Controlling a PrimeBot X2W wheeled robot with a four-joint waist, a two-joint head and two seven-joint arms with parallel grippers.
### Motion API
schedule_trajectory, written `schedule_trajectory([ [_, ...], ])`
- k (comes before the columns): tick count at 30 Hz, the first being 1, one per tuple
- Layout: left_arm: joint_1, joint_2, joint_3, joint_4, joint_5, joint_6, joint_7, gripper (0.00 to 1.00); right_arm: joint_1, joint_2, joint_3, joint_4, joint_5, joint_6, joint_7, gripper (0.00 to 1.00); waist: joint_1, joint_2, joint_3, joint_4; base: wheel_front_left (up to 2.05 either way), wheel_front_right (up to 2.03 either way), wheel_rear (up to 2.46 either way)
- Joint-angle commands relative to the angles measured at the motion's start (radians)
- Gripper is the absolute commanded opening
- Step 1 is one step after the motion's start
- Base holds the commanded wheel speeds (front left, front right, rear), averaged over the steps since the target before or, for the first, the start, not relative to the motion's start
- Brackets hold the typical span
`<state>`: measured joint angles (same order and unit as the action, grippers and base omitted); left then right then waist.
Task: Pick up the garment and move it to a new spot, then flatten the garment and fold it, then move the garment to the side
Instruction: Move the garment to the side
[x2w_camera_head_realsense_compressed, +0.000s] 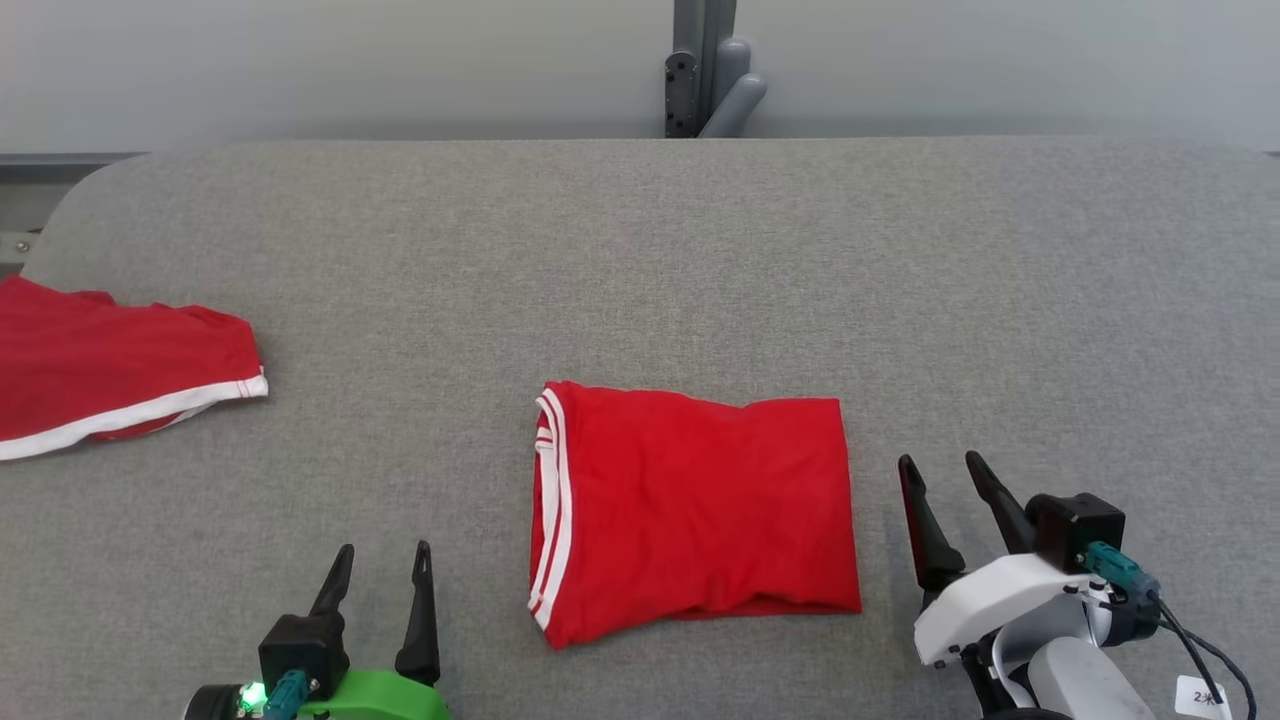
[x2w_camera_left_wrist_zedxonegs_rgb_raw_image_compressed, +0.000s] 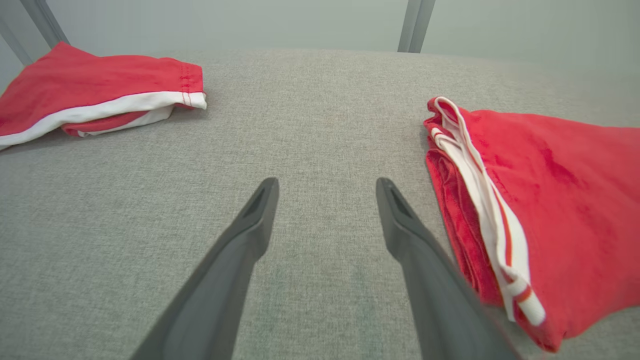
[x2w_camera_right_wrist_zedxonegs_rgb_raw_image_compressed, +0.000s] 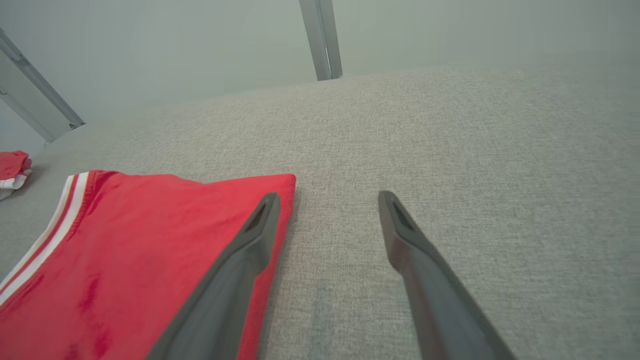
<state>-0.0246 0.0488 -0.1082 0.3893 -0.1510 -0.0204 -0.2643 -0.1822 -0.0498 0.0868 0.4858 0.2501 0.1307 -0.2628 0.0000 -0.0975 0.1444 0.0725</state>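
Garment (x2w_camera_head_realsense_compressed: 695, 510) between left pincer (x2w_camera_head_realsense_compressed: 384, 547), right pincer (x2w_camera_head_realsense_compressed: 938, 458)

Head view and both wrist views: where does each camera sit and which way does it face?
Head view: on the head, looking forward and down at the grey table; folded red garment centre, second red garment far left; left gripper and right gripper open at the bottom.
Left wrist view: low over the table, looking along its open fingers; folded garment to their right.
Right wrist view: low, looking along its open fingers; folded garment to their left.
Shared: the folded garment appears in all three.
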Motion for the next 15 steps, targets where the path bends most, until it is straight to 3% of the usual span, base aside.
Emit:
schedule_trajectory([
  [1, 0.023, 0.003, 0.003, -0.005, -0.008, 0.006, 0.001, 1.0, 0.026, -0.003, 0.0, -0.007, -0.007, 0.0, -0.003, 1.0, 0.0, 0.0, -0.014, -0.027, 0.0, 0.0, 0.0],
  [15, 0.045, 0.004, 0.045, -0.016, -0.006, 0.01, 0.001, 1.0, 0.058, -0.003, -0.017, -0.055, -0.019, 0.0, -0.003, 1.0, 0.0, 0.0, -0.045, -0.081, 0.0, 0.0, 0.0],
])
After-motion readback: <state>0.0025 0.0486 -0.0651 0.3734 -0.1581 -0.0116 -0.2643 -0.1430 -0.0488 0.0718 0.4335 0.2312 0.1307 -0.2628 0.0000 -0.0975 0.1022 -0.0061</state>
